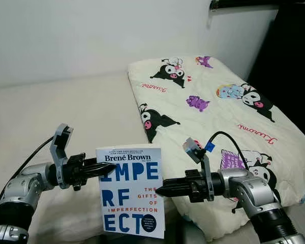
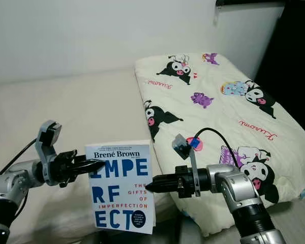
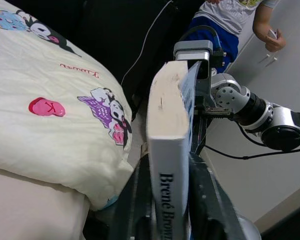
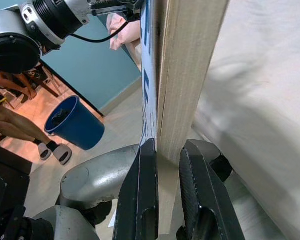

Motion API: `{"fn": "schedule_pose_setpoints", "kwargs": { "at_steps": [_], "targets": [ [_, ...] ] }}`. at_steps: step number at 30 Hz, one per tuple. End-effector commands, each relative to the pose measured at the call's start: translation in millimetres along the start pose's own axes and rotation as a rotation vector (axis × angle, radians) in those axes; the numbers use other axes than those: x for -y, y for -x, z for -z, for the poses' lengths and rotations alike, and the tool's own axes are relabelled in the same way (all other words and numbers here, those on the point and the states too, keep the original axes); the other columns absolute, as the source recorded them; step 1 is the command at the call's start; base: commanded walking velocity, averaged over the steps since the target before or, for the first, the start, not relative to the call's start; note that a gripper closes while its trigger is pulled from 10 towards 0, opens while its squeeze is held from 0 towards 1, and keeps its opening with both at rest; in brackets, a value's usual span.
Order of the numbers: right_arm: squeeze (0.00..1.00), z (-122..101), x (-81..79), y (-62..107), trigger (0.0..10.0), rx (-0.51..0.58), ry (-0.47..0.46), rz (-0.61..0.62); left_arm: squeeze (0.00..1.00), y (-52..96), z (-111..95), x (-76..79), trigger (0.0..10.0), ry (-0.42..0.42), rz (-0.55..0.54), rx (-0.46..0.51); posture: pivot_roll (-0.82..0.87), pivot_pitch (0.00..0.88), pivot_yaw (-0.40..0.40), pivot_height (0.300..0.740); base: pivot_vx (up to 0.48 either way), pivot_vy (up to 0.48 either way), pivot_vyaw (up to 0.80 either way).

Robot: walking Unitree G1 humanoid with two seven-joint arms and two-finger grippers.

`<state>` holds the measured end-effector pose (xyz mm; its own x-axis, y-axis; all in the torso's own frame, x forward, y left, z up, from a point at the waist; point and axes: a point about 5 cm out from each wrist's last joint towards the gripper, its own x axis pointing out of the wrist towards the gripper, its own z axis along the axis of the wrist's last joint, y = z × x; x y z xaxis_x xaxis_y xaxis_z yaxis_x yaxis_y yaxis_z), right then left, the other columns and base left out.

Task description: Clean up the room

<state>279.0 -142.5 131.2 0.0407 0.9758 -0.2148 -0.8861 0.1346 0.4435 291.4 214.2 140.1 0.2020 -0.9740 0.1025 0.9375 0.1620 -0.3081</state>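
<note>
A white book (image 1: 130,190) with blue and red lettering, author Brené Brown, hangs upright in front of the bed edge. My left gripper (image 1: 102,168) is shut on its spine side near the top; in the left wrist view the book's spine (image 3: 168,150) stands between the two black fingers. My right gripper (image 1: 161,190) is shut on the page edge at mid height, and the right wrist view has the page block (image 4: 182,95) pinched between its fingers (image 4: 140,200).
A cream mattress (image 1: 56,117) lies behind the book. A cartoon-print quilt (image 1: 218,117) covers its right part. A person (image 3: 240,20) stands beyond my right arm. A blue bin (image 4: 72,122) sits on the floor near a person's feet.
</note>
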Motion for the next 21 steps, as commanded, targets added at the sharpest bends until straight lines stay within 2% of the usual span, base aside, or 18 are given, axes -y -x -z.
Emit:
{"fn": "schedule_pose_setpoints", "kwargs": {
  "at_steps": [1, 10, 11, 12, 13, 14, 15, 16, 17, 20, 21],
  "targets": [
    [0.00, -3.4, -1.8, -2.0, 0.0, 0.020, 0.016, -0.017, 0.00, 2.0, 3.0, 2.3, 0.0, -0.002, -0.010, -0.015, -0.13, 0.031, -0.005, 0.581, 0.000, 0.000, 0.00],
    [0.00, -4.6, 2.0, -1.0, 0.0, 0.035, 0.032, 0.018, 0.00, -1.0, 1.3, 2.4, 0.0, -0.008, -0.012, 0.002, -0.13, 0.032, -0.006, 0.581, 0.000, 0.000, 0.00],
    [0.00, -6.7, 5.1, -1.1, 4.1, 0.049, 0.051, 0.051, 0.00, -2.1, -0.1, 2.0, 0.0, -0.012, -0.014, 0.018, -0.13, 0.033, -0.005, 0.581, 0.000, 0.000, 0.00],
    [0.00, -6.7, 5.1, -1.1, 4.1, 0.049, 0.051, 0.051, 0.00, -2.1, -0.1, 2.0, 0.0, -0.012, -0.014, 0.018, -0.13, 0.033, -0.005, 0.581, 0.000, 0.000, 0.00],
    [0.00, -10.8, 8.3, -1.2, 10.0, 0.085, 0.060, 0.079, 0.00, -3.4, -2.5, 1.6, 0.0, -0.017, -0.015, 0.042, -0.13, 0.034, -0.006, 0.581, 0.000, 0.000, 0.00],
    [0.00, -10.8, 8.3, -1.2, 10.0, 0.085, 0.060, 0.079, 0.00, -3.4, -2.5, 1.6, 0.0, -0.017, -0.015, 0.042, -0.13, 0.034, -0.006, 0.581, 0.000, 0.000, 0.00],
    [0.35, -16.6, 11.1, -0.4, 10.0, 0.136, 0.071, 0.106, 0.00, -4.8, -6.1, 0.7, 0.0, -0.027, -0.024, 0.077, -0.12, 0.035, -0.005, 0.581, 0.000, 0.000, 0.00],
    [0.35, -16.6, 11.1, -0.4, 10.0, 0.136, 0.071, 0.106, 0.00, -4.8, -6.1, 0.7, 0.0, -0.027, -0.024, 0.077, -0.12, 0.035, -0.005, 0.581, 0.000, 0.000, 0.00],
    [1.00, -22.6, 13.8, 1.3, 10.0, 0.191, 0.074, 0.133, 0.00, -6.0, -11.7, -1.2, 0.0, -0.040, -0.044, 0.127, -0.12, 0.037, -0.005, 0.581, 0.000, 0.000, 0.00],
    [1.00, -27.7, 16.7, 3.5, 10.0, 0.240, 0.077, 0.165, 0.00, -6.7, -18.2, -3.9, 0.0, -0.058, -0.076, 0.182, -0.12, 0.036, -0.005, 0.581, 0.000, 0.000, 0.00],
    [1.00, -32.2, 20.4, 6.6, 10.0, 0.287, 0.081, 0.209, 0.00, -6.3, -25.4, -8.2, 0.0, -0.074, -0.124, 0.242, -0.12, 0.038, -0.005, 0.581, 0.000, 0.000, 0.00]
  ]
}}
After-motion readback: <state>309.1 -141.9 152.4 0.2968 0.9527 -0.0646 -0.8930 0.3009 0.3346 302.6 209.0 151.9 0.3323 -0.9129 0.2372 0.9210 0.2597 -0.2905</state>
